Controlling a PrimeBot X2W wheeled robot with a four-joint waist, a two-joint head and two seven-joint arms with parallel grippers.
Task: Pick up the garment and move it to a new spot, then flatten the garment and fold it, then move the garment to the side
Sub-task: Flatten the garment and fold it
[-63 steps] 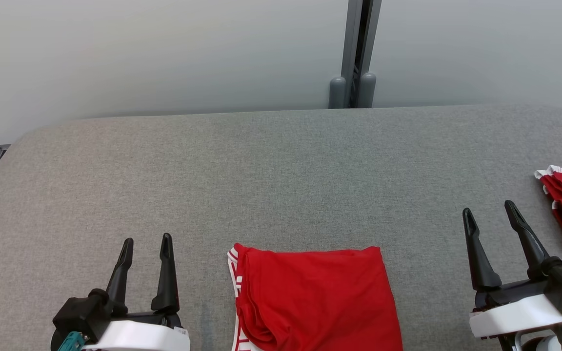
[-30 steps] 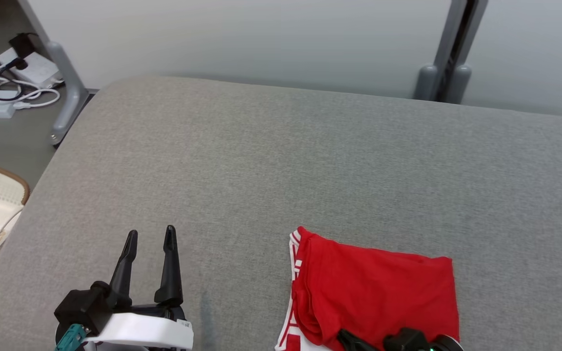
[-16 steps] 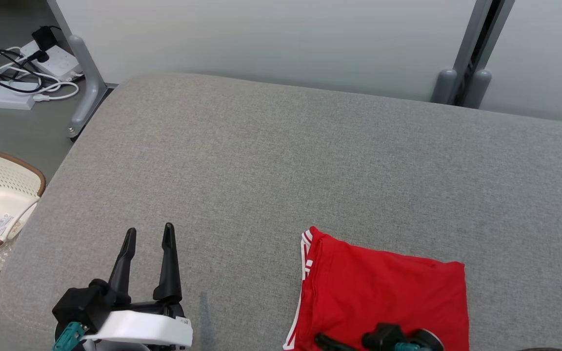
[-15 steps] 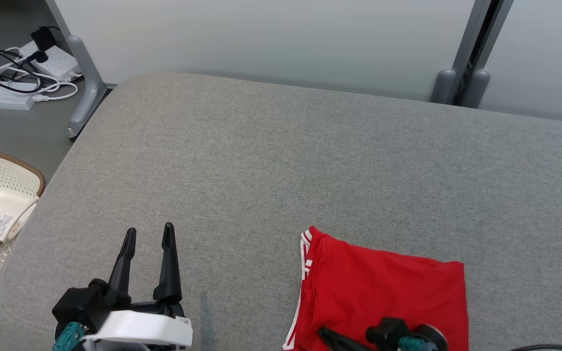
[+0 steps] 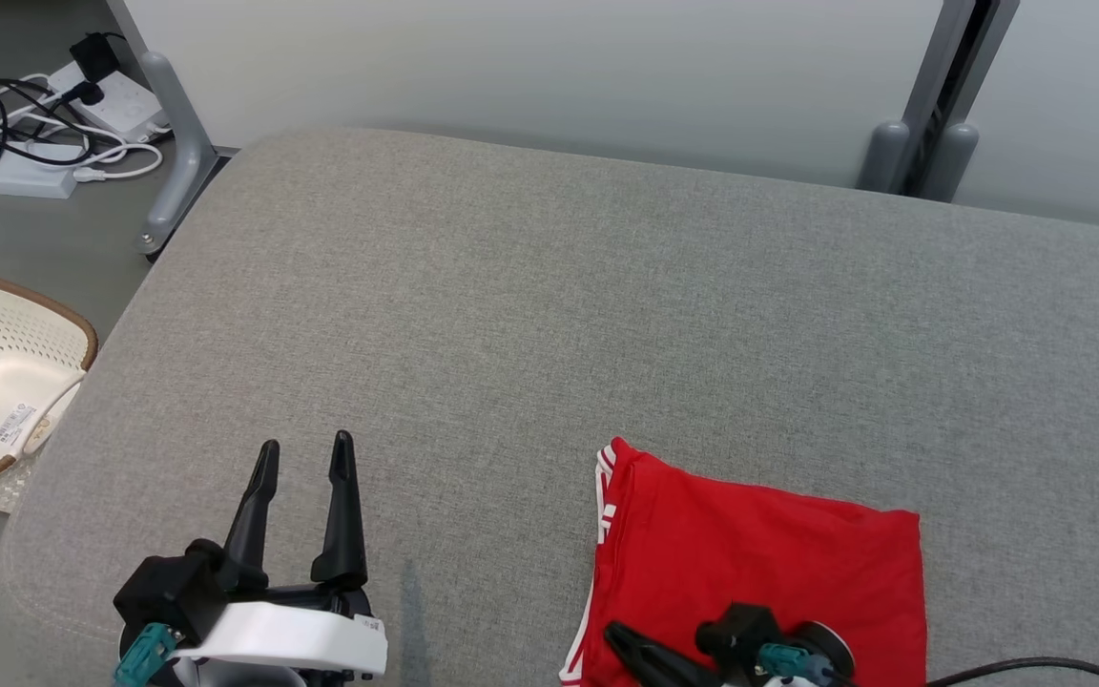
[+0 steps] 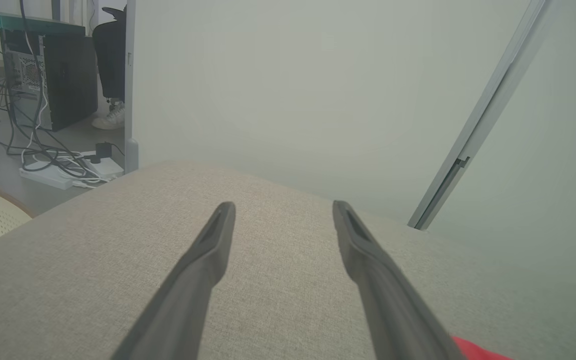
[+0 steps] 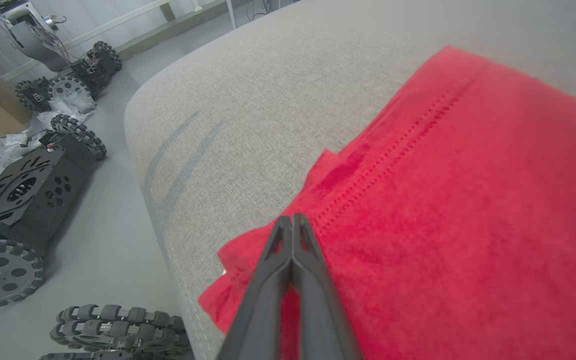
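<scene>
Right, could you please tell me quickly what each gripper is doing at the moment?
Left gripper: open, empty, over the table.
Right gripper: shut, tips over the red garment; a pinch cannot be told.

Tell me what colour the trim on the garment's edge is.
White stripes on the red garment, along its trim; clearest in the head view.

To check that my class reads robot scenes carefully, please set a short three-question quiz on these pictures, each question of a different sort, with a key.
1. Fill in: the pale basket stands on the floor at the robot's ____ side.
2. True or false: the red garment lies inside the basket.
3. The left gripper stands open. The right gripper is: A) wide open B) shut C) holding the basket.

Key: 1 left; 2 false, it lies on the grey table; 3 B.
</scene>
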